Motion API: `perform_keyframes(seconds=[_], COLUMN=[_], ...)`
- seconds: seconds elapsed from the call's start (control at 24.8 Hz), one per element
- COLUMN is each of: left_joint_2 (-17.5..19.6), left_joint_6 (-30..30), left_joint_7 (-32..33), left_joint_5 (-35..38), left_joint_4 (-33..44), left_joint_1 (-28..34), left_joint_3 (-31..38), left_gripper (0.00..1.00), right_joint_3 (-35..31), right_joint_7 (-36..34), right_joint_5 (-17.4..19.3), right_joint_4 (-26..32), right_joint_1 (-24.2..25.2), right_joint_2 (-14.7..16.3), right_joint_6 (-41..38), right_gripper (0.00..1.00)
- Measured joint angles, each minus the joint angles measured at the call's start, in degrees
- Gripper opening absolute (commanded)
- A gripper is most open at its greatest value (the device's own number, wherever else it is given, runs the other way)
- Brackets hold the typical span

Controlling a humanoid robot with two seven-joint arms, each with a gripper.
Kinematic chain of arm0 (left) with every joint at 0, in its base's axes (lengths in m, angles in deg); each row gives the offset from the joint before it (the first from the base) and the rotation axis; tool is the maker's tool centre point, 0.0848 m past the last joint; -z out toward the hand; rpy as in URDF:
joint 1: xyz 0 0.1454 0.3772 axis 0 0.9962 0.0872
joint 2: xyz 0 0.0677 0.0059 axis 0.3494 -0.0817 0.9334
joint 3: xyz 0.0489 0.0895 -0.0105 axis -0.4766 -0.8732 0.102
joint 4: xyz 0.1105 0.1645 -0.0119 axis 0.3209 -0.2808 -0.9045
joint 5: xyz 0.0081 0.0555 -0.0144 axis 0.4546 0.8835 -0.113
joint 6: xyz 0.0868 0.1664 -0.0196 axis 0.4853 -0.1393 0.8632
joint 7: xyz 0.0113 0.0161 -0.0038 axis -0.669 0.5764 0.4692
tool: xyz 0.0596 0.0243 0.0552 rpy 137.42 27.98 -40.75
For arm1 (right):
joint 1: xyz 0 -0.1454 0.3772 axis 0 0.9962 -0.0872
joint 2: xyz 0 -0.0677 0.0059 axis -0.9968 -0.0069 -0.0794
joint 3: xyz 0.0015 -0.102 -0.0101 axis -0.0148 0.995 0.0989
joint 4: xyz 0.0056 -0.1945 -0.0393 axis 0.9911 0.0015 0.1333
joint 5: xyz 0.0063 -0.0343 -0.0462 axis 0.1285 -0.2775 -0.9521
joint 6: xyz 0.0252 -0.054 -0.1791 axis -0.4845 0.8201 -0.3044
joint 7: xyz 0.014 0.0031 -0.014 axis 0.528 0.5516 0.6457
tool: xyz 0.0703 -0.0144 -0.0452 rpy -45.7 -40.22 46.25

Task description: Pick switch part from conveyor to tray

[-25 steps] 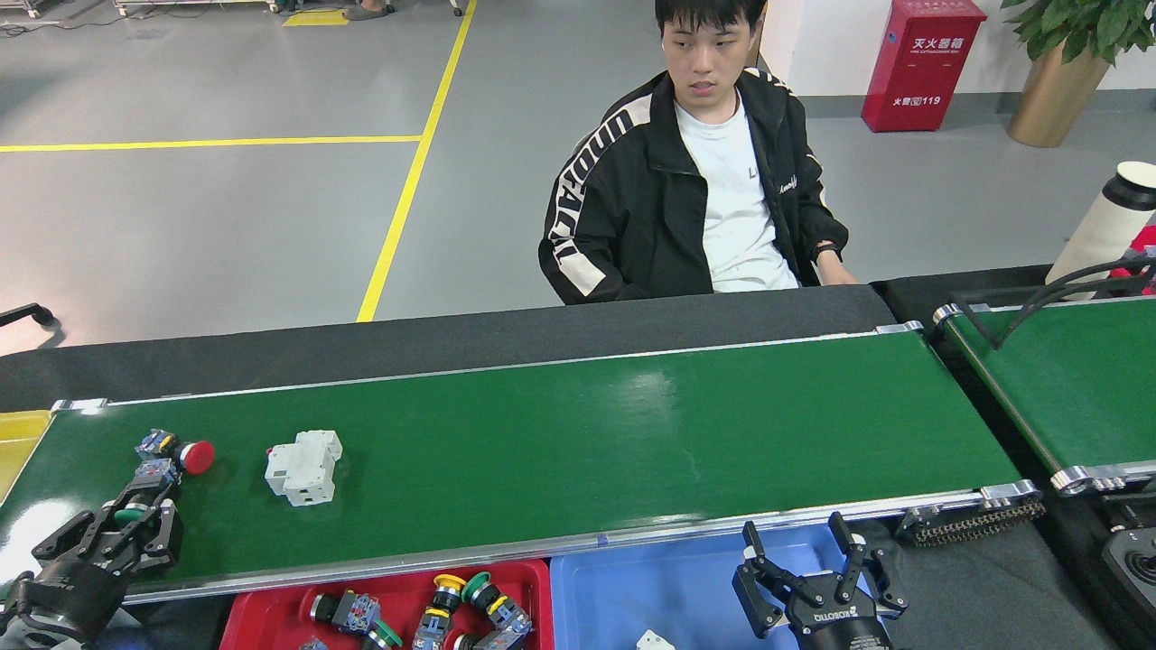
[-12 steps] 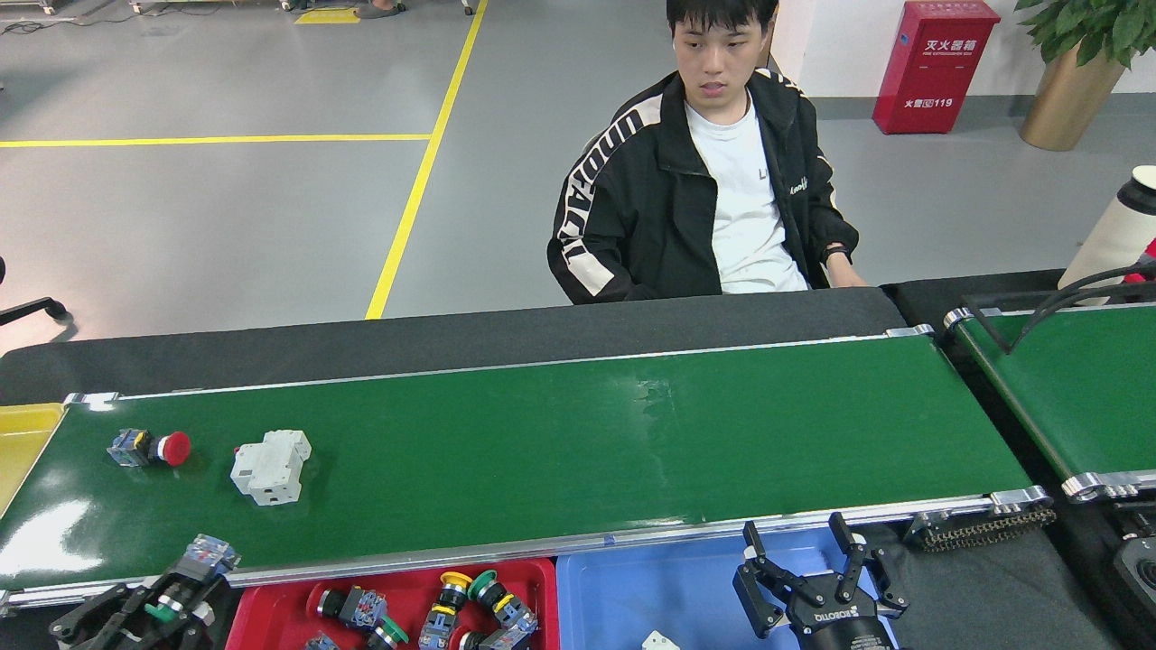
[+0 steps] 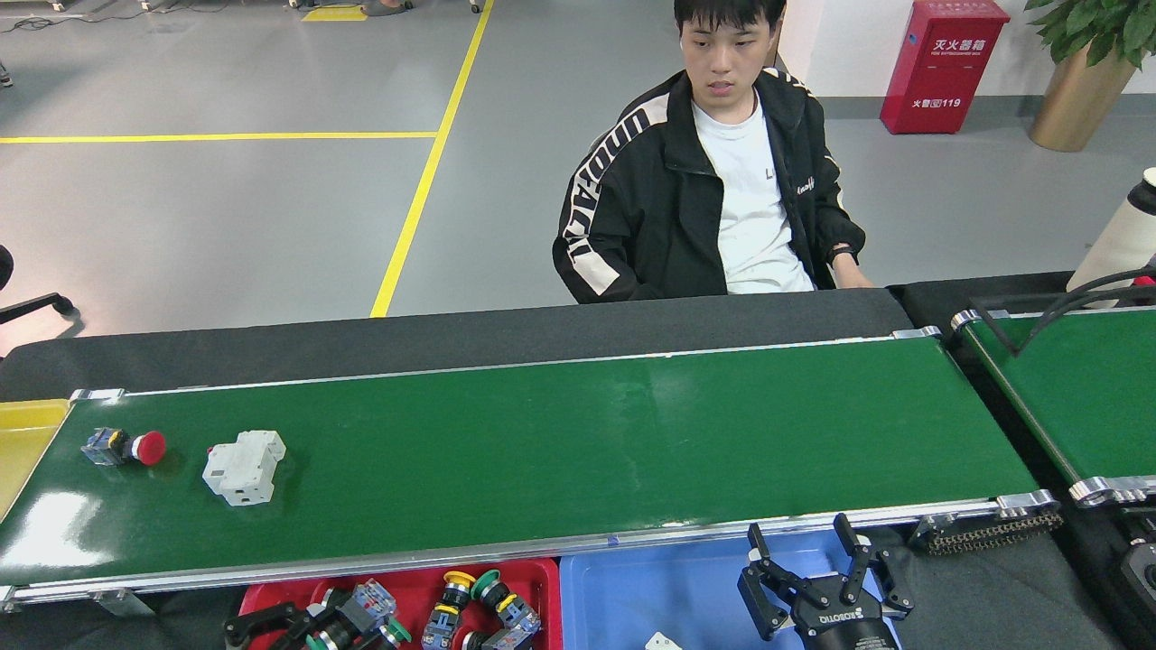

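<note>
While the left claw (image 3: 348, 623) grips a green-capped switch part (image 3: 361, 609) low over the red tray (image 3: 533, 578), its fingers partly cut off by the frame's lower edge, the part's long axis runs from 8 toward 2 o'clock, cap end at 8. On the conveyor (image 3: 587, 433), a red-capped switch (image 3: 126, 447) and white breaker (image 3: 242, 465) lie at its 11 o'clock. The right claw (image 3: 817, 573) hangs spread open over the blue tray (image 3: 668, 596).
</note>
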Motion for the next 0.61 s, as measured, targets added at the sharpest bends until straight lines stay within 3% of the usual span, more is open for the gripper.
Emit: perform_keyframes(seconds=[0.2,0.44,0.61], left_joint_2=[-1.7,-12.4,-13.3], left_joint_6=[0.0,0.0,0.0], left_joint_7=[0.0,1.1,3.5], left_joint_5=[-0.3,-0.5,-0.6], left_joint_4=[-0.3,-3.0,-7.2], left_joint_1=[0.0,-1.7,-1.8], left_joint_3=[3.5,29.0,34.2], left_gripper=[1.0,1.0,1.0], right_joint_3=[0.0,0.0,-0.1], right_joint_7=[0.0,0.0,-0.1], right_joint_5=[0.0,0.0,0.0], right_joint_4=[0.0,0.0,0.0], right_joint_1=[0.0,0.0,0.0], right_joint_2=[0.0,0.0,0.0], right_joint_6=[0.1,0.1,0.2], right_gripper=[1.0,1.0,1.0])
